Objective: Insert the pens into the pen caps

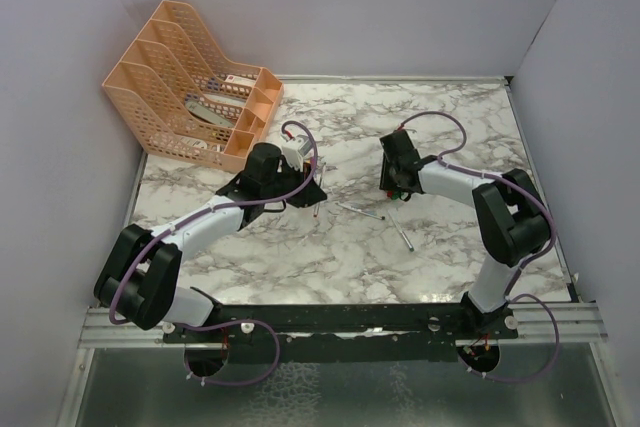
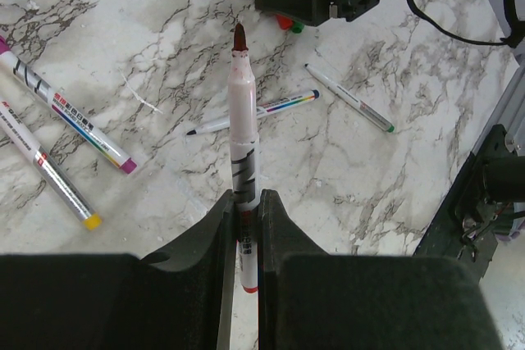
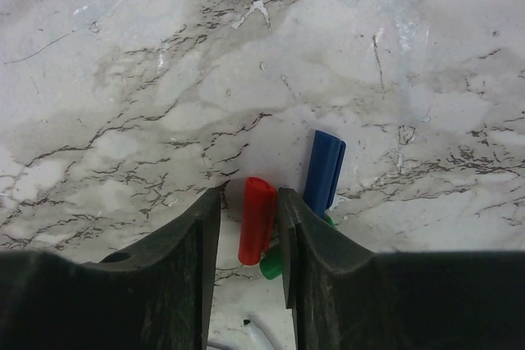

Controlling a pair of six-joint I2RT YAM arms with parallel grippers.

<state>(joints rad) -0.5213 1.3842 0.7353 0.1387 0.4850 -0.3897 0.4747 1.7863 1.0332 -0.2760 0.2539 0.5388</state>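
My left gripper [image 2: 244, 202] is shut on a pale pen [image 2: 243, 112] with a bare dark-red tip and holds it above the table; in the top view this gripper [image 1: 303, 194] is left of centre. My right gripper [image 3: 248, 194] is open, its fingers down on either side of the red cap [image 3: 257, 219]. A green cap [image 3: 273, 264] lies partly under the right finger. A blue cap [image 3: 324, 171] lies just outside that finger. Two uncapped pens [image 2: 254, 112] [image 2: 349, 97] lie between the arms. Two pens, purple-ended [image 2: 70, 108] and yellow-ended [image 2: 49, 170], lie to the left.
An orange file tray [image 1: 190, 97] stands at the back left of the marble table [image 1: 330, 267]. Grey walls close in the left, back and right sides. My right gripper [image 1: 397, 187] is about a hand's width right of the left one, with the loose pens [image 1: 360, 211] between.
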